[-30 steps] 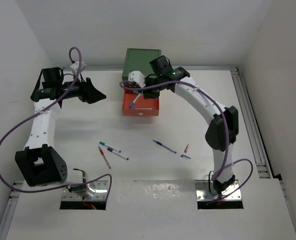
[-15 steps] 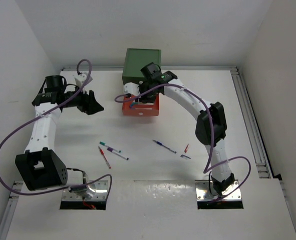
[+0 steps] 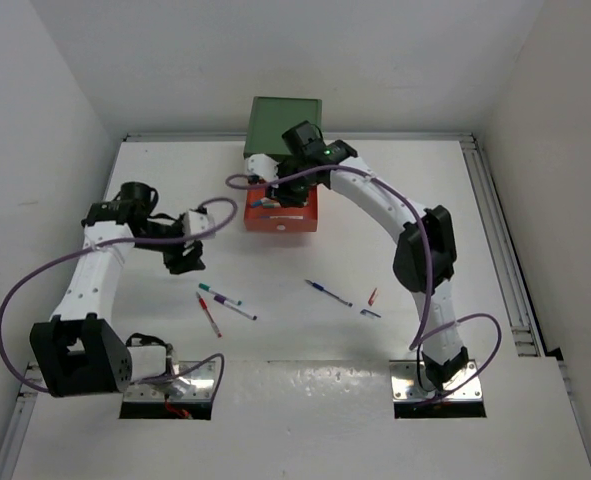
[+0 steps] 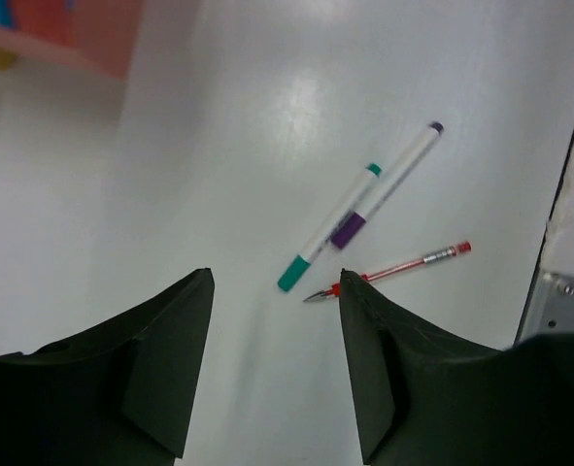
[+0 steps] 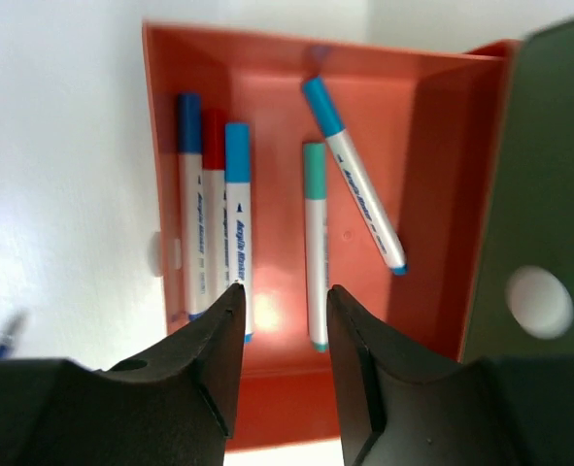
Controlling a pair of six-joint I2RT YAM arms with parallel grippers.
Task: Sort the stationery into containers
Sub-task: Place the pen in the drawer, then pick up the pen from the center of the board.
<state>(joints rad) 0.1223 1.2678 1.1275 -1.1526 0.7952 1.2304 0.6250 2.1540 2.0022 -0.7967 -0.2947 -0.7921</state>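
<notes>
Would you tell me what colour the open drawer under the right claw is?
Orange-red; the drawer shows best in the right wrist view.

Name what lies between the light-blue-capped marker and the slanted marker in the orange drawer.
A teal-capped marker lies there, beside the light-blue-capped marker and clear of the slanted marker, in the orange drawer; the right wrist view shows it.

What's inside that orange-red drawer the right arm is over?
In the orange-red drawer lie five markers: dark-blue marker, red marker and light-blue marker side by side, teal marker, tilted blue marker. The right gripper hides part of the floor.
</notes>
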